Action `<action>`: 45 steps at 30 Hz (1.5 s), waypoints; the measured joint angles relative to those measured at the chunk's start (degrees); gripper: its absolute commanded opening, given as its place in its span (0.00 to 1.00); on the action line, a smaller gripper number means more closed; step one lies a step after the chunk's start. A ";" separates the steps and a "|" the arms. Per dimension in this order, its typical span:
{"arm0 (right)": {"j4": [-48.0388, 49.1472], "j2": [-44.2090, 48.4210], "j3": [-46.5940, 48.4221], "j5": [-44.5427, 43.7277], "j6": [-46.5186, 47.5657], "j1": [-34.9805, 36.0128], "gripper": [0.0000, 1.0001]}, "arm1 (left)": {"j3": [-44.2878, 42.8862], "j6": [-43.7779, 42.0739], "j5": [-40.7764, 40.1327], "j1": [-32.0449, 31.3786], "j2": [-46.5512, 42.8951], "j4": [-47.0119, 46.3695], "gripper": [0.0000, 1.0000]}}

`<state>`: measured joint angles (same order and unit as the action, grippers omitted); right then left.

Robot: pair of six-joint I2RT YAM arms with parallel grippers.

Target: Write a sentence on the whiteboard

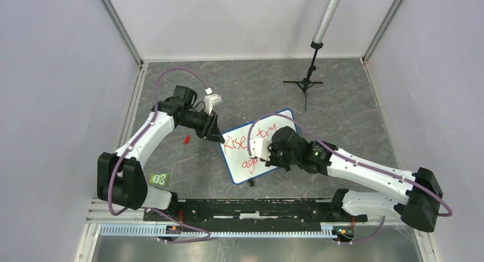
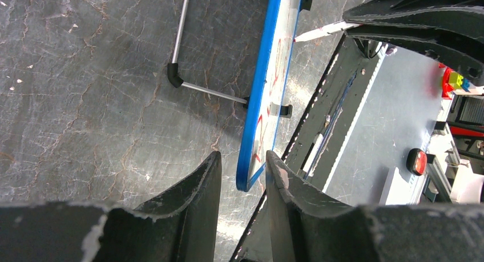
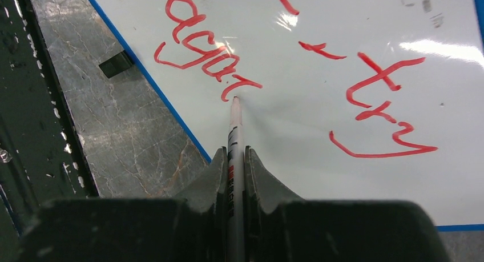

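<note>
1. Board (image 3: 319, 182): propped aslant on wire stand (image 2: 208, 89) on table (image 1: 342, 102); sentence (image 3: 374, 111) in red across its face, second line seemingly unfinished.
2. Left gripper (image 2: 242, 159) at board's left corner: fingers (image 2: 200, 188) apart, astride blue rim (image 2: 251, 131), gap showing on one side.
3. Right gripper (image 3: 235, 153) over board's lower line: clamped on marker (image 3: 234, 125), tip just off the last red stroke.
4. Probably light, stiff, slick-faced; liable to skid or tip under pen pressure.
5. Best held by the rim at a corner, clear of the smearable sentence.
</note>
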<state>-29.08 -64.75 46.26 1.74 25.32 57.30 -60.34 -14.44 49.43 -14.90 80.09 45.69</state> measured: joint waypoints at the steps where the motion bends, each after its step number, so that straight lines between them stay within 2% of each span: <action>1: -0.13 0.00 0.50 -0.02 0.02 0.00 0.00 | 0.00 0.00 0.00 0.00 0.02 0.00 0.41; 29: 2.03 -2.29 2.99 -2.40 -0.17 0.02 0.00 | 0.00 0.00 0.00 0.00 0.02 0.00 0.41; 45: -0.22 2.78 1.25 -2.10 0.09 0.00 0.00 | 0.00 0.00 0.02 -0.09 0.02 -0.02 0.41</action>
<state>-29.30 -61.98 47.51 -0.36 25.41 57.30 -60.34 -14.44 49.45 -14.98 80.12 45.67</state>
